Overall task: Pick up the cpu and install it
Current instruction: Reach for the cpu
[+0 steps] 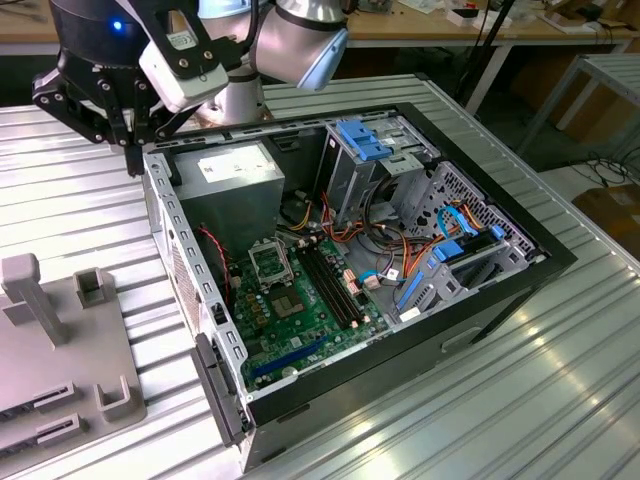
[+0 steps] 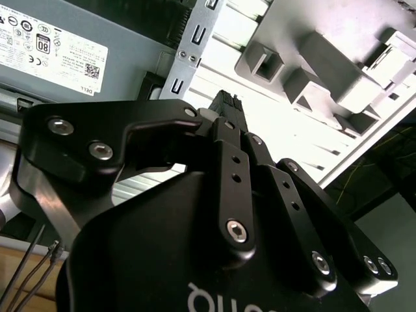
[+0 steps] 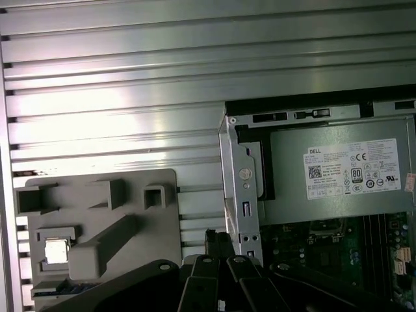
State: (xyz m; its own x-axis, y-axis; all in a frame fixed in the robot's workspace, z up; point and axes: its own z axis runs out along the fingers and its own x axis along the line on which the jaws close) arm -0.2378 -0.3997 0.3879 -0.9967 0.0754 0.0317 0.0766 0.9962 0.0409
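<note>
We see the gripper [image 1: 133,158] hanging over the ribbed metal table [image 1: 560,400] at the exterior view's left, just beside the corner of the open computer case [image 1: 170,225], on the side where the grey power supply [image 1: 235,165] sits. Its tip points downward. In the second wrist view the gripper [image 2: 227,107] has its two fingers drawn together into one narrow black tip, and we see nothing between them. In the first wrist view the gripper [image 3: 218,242] is just beside the metal edge of the case [image 3: 237,162], between the case and a grey holder plate [image 3: 162,221].

The cpu [image 3: 55,251] lies in a square recess of that holder plate, its pale face up, well apart from the gripper and outside the case. In the exterior view the holder plate [image 1: 40,350] lies on the table at the left of the case, with upright blocks on it.

Inside the case the green board [image 1: 300,310] lies flat, and its square socket [image 1: 268,262] sits near the power supply. We cannot tell whether the socket's cover is up or down.
</note>
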